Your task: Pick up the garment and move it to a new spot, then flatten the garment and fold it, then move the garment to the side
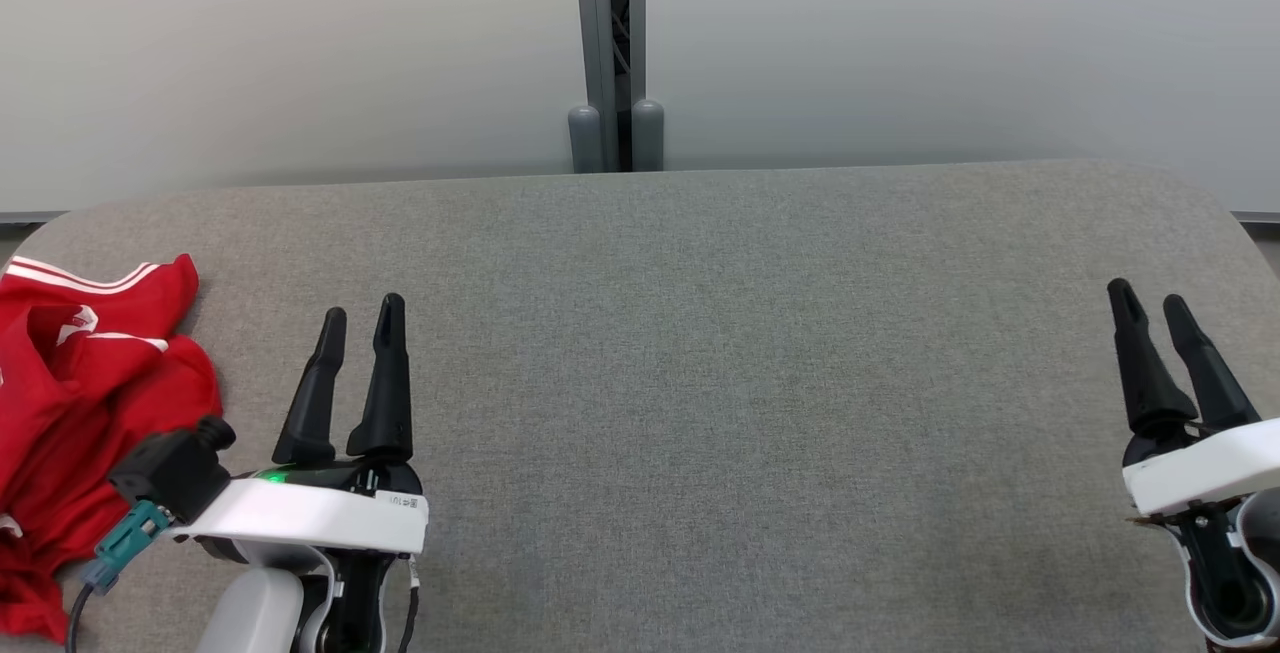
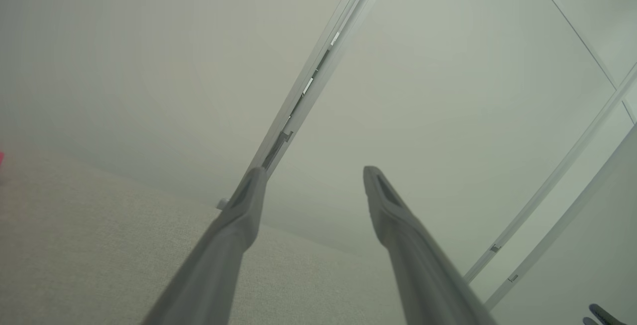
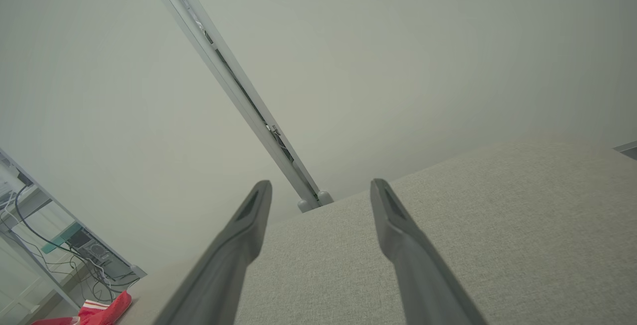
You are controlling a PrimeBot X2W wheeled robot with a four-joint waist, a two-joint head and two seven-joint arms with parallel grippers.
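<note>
The red garment [image 1: 90, 403] lies crumpled at nine o'clock on the table [image 1: 700, 333], just beside the left gripper [image 1: 363, 308]. That gripper sits at eight o'clock, the right gripper [image 1: 1147, 293] at four. Both are released, jaws apart, holding nothing.

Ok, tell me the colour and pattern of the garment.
The garment is red with white stripes along one edge, clearest in the head view.
</note>
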